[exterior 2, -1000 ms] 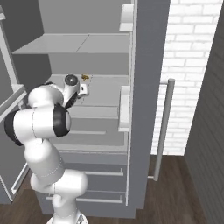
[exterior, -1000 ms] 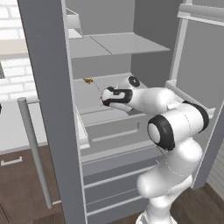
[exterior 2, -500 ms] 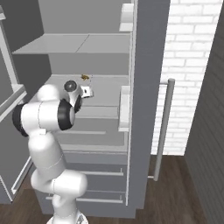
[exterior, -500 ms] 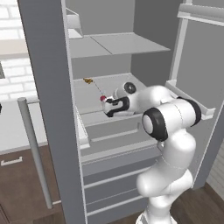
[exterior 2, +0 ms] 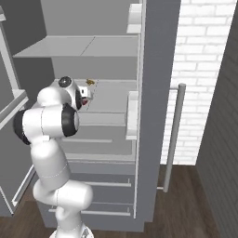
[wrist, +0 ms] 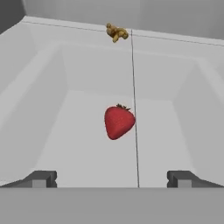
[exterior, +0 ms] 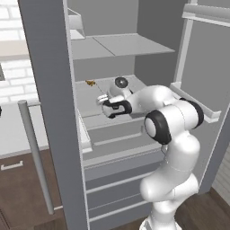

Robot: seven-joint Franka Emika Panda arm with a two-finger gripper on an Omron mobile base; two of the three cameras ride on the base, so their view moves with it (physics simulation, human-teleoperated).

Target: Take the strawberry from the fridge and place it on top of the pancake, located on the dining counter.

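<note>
The gripper [wrist: 111, 179] is spread wide and empty inside the fridge [exterior: 49, 112], aimed at the strawberry [wrist: 118, 122] so its fingertips can straddle it. The strawberry lies on the shelf [wrist: 78, 148], apparently untouched, in front of a yellow-brown morsel [wrist: 117, 32].

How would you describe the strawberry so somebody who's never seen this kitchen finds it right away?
Look inside the open grey fridge, on the middle shelf. The strawberry lies there alone, bright red and rounded; the other item, a small yellow-brown food item, sits farther back.
</note>
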